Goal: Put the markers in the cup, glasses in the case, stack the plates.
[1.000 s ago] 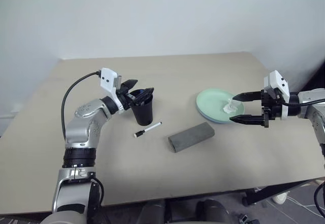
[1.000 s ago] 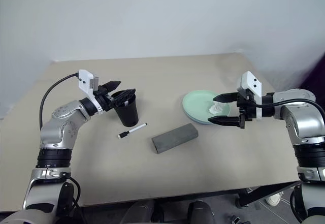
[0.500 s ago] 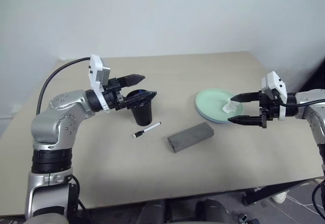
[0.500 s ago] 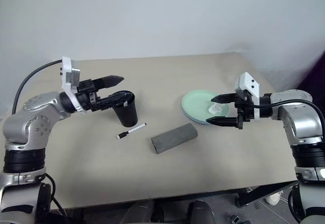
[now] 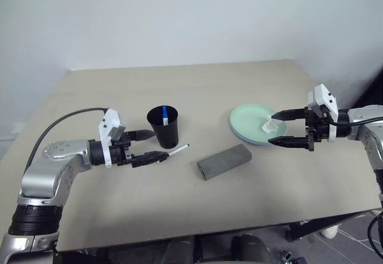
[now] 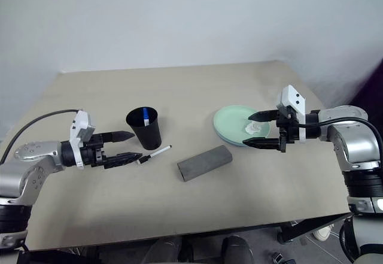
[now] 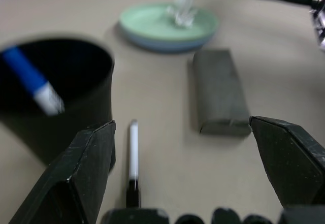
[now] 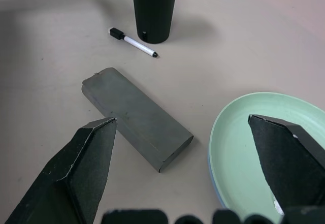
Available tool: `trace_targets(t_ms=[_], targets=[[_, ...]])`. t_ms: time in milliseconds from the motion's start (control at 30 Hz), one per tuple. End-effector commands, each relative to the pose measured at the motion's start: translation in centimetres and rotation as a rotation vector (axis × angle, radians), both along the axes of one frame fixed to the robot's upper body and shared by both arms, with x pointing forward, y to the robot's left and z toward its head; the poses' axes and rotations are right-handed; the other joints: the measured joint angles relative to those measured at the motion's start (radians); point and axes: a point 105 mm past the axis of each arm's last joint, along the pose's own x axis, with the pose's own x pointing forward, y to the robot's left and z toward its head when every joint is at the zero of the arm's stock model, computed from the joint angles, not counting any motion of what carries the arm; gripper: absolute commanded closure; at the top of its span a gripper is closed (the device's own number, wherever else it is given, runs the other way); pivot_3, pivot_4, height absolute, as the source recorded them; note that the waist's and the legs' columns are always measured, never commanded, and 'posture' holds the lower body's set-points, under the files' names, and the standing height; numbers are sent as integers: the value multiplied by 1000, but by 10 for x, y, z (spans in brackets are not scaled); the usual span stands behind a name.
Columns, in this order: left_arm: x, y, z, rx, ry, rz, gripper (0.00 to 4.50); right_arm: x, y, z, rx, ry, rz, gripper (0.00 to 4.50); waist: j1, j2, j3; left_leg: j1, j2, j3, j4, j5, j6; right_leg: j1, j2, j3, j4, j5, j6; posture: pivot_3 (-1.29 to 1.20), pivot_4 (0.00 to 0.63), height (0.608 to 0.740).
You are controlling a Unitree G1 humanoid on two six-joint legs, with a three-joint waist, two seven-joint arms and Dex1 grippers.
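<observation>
Black cup [image 5: 164,126] with a blue-capped white marker [image 5: 164,118] inside; a white marker [image 5: 172,152] with a black cap nearby. Grey case [image 5: 224,161], mint green plate [image 5: 248,119] over a light blue plate [image 7: 152,42], all on a beige table [image 5: 239,84].

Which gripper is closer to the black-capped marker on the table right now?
Left. The left gripper, open, sits right at the black-capped marker; the right gripper hovers open over the plates.

The shiny silver metal left arm [image 5: 54,168] is showing black rings, a white box by its hand, and a thin black cable [image 5: 60,126] looping behind it.
</observation>
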Motion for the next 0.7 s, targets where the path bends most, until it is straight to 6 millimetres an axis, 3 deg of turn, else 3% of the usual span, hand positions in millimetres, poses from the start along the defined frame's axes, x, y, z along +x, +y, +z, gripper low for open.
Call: trace_targets(t_ms=[33, 400, 700], targets=[[0, 6, -7, 47, -33, 23, 34, 1, 0, 13, 1, -47, 10, 0, 0, 0, 0, 0, 0, 1, 0, 0, 0, -1, 0, 1, 0, 0, 0, 0, 0, 727], [8, 19, -45, 129, -37, 138, 34, 1, 1, 13, 1, -49, 12, 0, 0, 0, 0, 1, 1, 10, -3, 0, 0, -5, -3, 4, 0, 1, -1, 0, 0, 727], [17, 17, -60, 134, -59, 182, 34, 1, 2, 13, 5, -49, 12, 0, 0, -1, 0, 1, 1, 15, -3, -1, 1, -6, -12, -6, 0, 4, -1, 0, 0, 727]])
